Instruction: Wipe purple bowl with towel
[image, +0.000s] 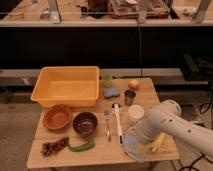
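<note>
Camera view: gripper (143, 141) above crumpled towel (129, 149)

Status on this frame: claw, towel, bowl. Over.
Claw above towel, table's front right. Purple bowl apart to the left, not yet wiped. Fork and white-handled utensil lie between towel and bowl.

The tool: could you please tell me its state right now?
Tool: above the towel, front right of the table; open or closed cannot be told.
</note>
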